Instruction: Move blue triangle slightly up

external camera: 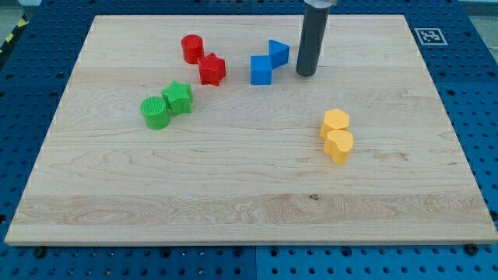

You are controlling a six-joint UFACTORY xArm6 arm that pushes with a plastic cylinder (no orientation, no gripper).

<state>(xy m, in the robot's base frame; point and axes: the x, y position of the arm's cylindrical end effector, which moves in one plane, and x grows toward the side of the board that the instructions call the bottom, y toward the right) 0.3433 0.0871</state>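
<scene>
The blue triangle [278, 52] lies near the top middle of the wooden board [249, 194]. A blue cube-like block [261, 69] touches it at its lower left. My tip [306, 75] stands on the board just to the right of the blue triangle and a little lower, with a small gap between them. The dark rod rises from the tip to the view's top edge.
A red cylinder [191, 48] and a red star [212, 69] lie left of the blue blocks. A green cylinder [155, 113] and a green block [178, 98] lie further left. A yellow hexagon [335, 121] and a yellow heart-like block [339, 145] lie at the right.
</scene>
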